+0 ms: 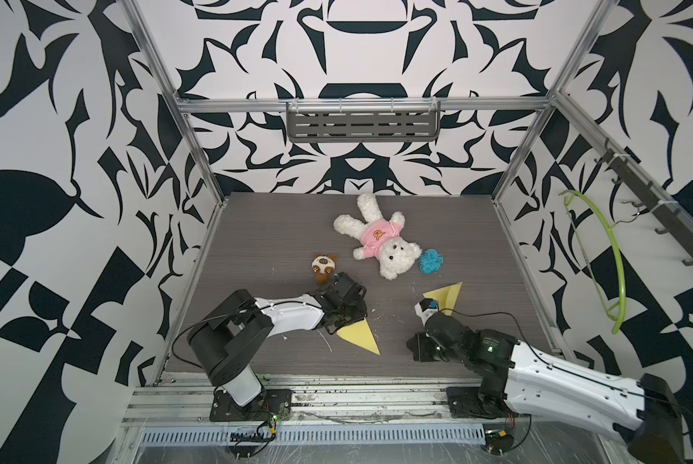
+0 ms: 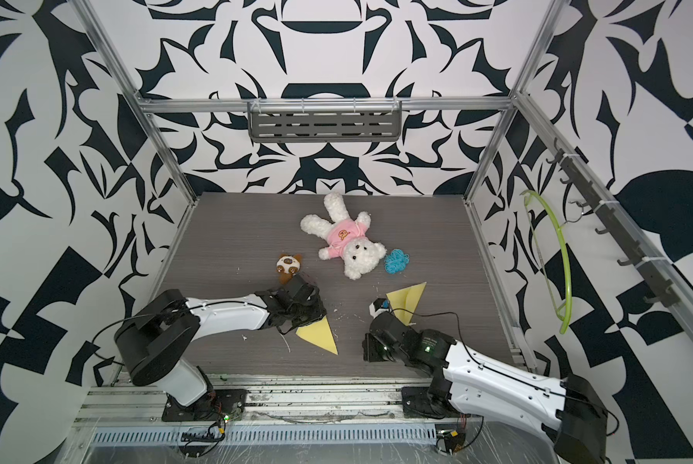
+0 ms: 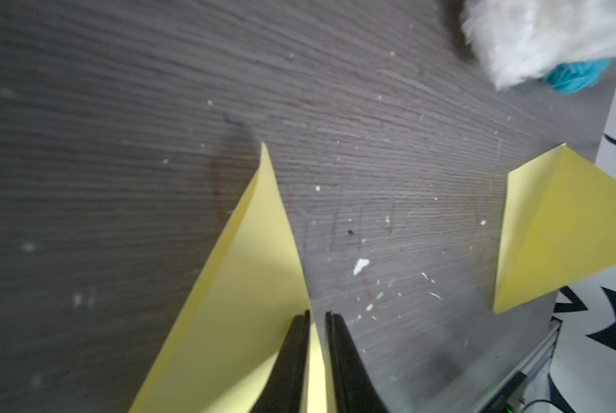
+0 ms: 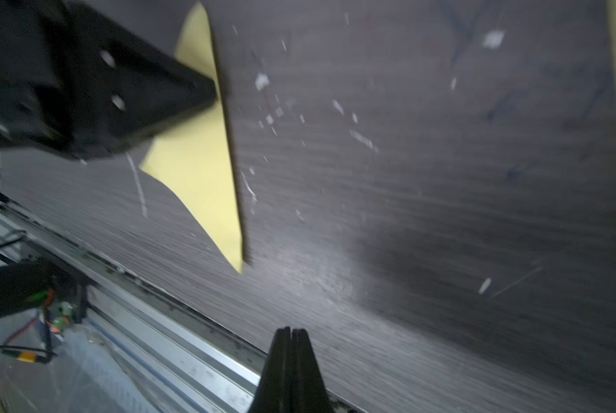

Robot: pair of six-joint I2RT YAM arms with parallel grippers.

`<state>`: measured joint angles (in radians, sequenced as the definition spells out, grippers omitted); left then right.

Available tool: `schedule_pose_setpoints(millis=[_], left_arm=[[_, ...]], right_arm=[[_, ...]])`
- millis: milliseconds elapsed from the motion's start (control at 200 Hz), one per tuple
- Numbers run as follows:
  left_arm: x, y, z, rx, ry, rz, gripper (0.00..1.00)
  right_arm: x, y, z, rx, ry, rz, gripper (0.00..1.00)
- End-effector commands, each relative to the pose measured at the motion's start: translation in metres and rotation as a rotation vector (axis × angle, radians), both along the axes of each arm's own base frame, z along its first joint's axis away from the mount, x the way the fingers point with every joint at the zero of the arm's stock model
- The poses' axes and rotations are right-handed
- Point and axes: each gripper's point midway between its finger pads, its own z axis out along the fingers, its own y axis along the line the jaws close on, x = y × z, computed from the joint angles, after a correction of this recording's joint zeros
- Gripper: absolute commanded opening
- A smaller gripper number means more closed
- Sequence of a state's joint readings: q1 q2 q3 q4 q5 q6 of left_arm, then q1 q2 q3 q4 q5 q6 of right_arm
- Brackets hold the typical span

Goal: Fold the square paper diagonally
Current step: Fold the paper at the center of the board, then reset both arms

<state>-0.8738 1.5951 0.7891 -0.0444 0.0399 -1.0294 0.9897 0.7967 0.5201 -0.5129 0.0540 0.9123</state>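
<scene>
Left wrist alone shows left claw point(image 3: 316, 315) apart astride paper point(image 3: 242, 279); right claw point(image 4: 291, 330) together

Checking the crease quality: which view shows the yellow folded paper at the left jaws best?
Left wrist: the yellow folded paper is large and close, its layers and lifted tip clear, one edge between the slightly parted jaws. Both top views show only a small triangle, partly hidden. Right wrist shows it blurred.

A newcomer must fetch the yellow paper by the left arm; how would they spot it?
On the grey table, look front and centre, at the left gripper. The yellow triangle there points toward the front rail; the other yellow paper lies farther right, by the right gripper.
</scene>
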Motion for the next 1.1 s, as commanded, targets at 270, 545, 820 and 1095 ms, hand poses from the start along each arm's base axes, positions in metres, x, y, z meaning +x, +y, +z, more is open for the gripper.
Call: schedule_pose_setpoints(millis=[270, 545, 820, 1095], left_arm=[[0.050, 0.035, 0.186, -0.037, -0.459, -0.019, 0.72], [0.084, 0.203, 0.231, 0.377, -0.740, 0.311, 0.99], [0.100, 0.328, 0.159, 0.728, -0.672, 0.595, 0.99], [0.109, 0.361, 0.082, 0.632, -0.643, 0.624, 0.99]], right_arm=[[0.148, -0.115, 0.098, -0.187, -0.334, -0.431, 0.46], [0.196, -0.264, 0.107, -0.338, -0.426, -0.854, 0.93], [0.203, -0.279, 0.070, -0.509, -0.665, -0.800, 1.00], [0.207, -0.244, 0.001, -0.528, -0.624, -0.588, 1.00]])
